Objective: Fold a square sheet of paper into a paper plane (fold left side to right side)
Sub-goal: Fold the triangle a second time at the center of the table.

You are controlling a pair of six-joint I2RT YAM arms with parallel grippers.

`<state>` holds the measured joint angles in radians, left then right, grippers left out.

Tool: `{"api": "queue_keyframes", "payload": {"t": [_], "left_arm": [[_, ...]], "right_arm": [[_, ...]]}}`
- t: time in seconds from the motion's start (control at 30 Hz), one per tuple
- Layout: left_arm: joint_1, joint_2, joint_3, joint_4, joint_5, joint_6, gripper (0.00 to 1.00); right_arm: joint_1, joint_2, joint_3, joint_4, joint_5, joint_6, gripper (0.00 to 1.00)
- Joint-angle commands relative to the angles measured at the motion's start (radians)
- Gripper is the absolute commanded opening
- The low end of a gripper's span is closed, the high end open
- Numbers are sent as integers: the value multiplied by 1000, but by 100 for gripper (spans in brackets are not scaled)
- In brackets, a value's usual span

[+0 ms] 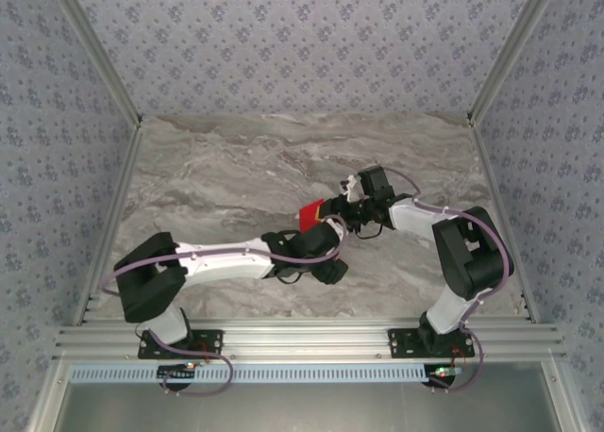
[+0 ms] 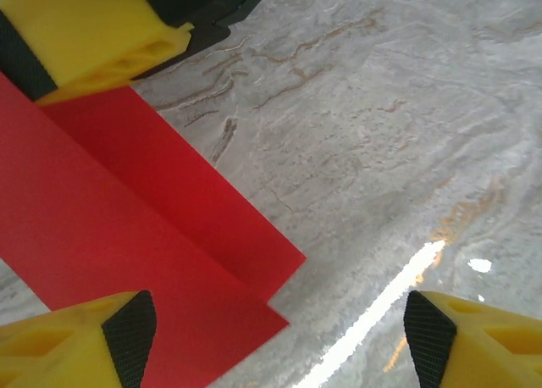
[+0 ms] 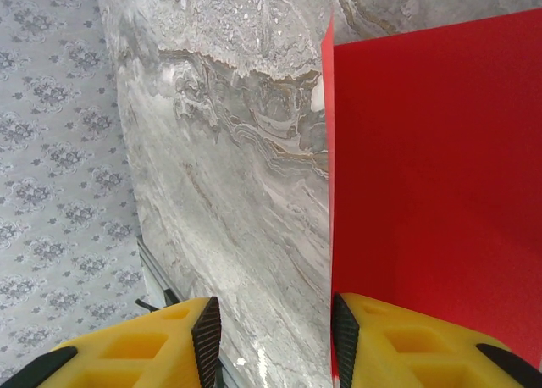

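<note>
From above, the red sheet of paper (image 1: 310,212) lies on the marble table (image 1: 217,177) near its middle. Both arms reach in to it. The left gripper (image 1: 326,228) is at its near edge and the right gripper (image 1: 342,208) is just beside its right edge; at this size I cannot tell how either pair of jaws stands.

In the left wrist view the sheet (image 2: 127,227) is folded, an upper layer lying on a wider lower one with their corners stepped. The left gripper (image 2: 279,341) is spread wide and clamps nothing — one fingertip (image 2: 93,341) hangs over the sheet and the other is well off it, over bare table (image 2: 381,125). A yellow finger (image 2: 93,41) of the right gripper sits at the sheet's far edge.

In the right wrist view the sheet (image 3: 440,168) lies on the right, with one long straight edge running down the middle. The right gripper (image 3: 275,337) has its jaws apart, nothing pinched — one finger (image 3: 406,346) is over the sheet, its pad at that edge, and the other is beside the sheet over table (image 3: 246,176). A patterned wall (image 3: 51,151) stands beyond.
</note>
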<state>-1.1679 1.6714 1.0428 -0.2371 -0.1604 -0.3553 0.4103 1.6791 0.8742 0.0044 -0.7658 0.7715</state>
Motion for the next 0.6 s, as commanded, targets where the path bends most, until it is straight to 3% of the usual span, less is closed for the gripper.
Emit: {"api": "queue_keyframes", "payload": {"t": [0.0, 0.27, 0.47, 0.57], "left_arm": [[-27, 49, 70, -112, -131, 14, 81], [-72, 132, 137, -208, -282, -5, 77], [-109, 144, 140, -205, -329, 25, 66], [-116, 145, 138, -205, -326, 30, 55]], "right_arm": [[5, 15, 29, -33, 8, 12, 41], [4, 25, 32, -34, 13, 11, 41], [6, 29, 31, -39, 17, 8, 41], [5, 29, 33, -47, 21, 3, 41]]}}
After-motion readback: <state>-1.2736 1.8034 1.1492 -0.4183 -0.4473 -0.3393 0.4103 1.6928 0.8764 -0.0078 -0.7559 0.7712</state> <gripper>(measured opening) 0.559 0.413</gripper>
